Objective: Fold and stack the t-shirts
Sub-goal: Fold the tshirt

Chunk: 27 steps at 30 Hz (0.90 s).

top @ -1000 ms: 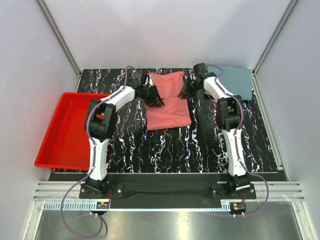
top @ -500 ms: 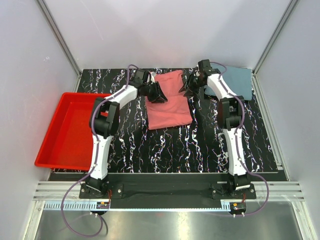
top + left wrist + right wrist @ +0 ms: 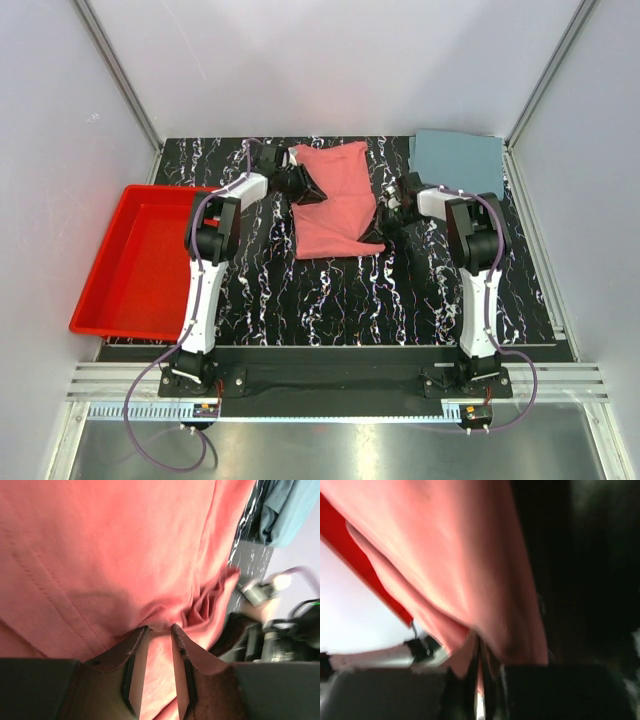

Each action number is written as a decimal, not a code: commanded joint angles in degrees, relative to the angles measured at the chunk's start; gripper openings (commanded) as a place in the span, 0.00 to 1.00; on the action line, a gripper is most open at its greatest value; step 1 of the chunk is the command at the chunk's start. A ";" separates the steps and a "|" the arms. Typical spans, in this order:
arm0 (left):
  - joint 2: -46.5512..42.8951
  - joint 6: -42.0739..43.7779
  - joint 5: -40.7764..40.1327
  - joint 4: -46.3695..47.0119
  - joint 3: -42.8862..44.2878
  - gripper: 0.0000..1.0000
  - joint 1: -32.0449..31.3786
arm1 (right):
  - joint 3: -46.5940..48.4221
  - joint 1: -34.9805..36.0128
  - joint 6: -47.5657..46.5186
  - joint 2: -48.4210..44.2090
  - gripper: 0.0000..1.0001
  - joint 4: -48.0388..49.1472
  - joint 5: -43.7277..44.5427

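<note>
My left fingers (image 3: 131, 672) are parted over the middle of the red t-shirt (image 3: 335, 205). My right fingers (image 3: 462, 692) clench its right edge, nearer me. It lies mid-desk (image 3: 330, 290), long axis pointing away.

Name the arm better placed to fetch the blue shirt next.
Right, probably. The blue shirt lies in the far right corner, nearer the right gripper; the left gripper is across the red shirt. Only the right one grips it now.

The black marbled table (image 3: 330, 290) carries a red t-shirt (image 3: 335, 200) at centre, a folded blue-grey t-shirt (image 3: 458, 163) far right, and a red tray (image 3: 140, 265) left.
</note>
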 commanded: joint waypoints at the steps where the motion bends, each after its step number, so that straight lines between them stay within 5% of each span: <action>1: 1.27 -0.01 -1.21 -2.17 1.60 0.31 -0.82 | -5.06 -0.71 -2.85 -3.10 0.07 4.93 -1.35; 12: -8.90 10.09 -4.64 -14.57 2.67 0.36 -0.90 | 3.01 -1.94 -5.84 -9.43 0.11 -7.54 5.06; 17: -21.83 12.56 -6.40 -13.61 -9.43 0.38 -2.22 | 7.30 -1.94 -5.14 -10.85 0.17 -9.04 5.77; 22: -29.30 10.01 -4.38 -7.38 -21.41 0.38 -6.51 | 16.53 -1.94 -6.36 -3.05 0.28 -11.93 8.40; 27: -31.86 3.96 -2.97 0.71 -35.37 0.35 -8.73 | 26.20 -2.03 -6.01 5.48 0.29 -11.24 7.35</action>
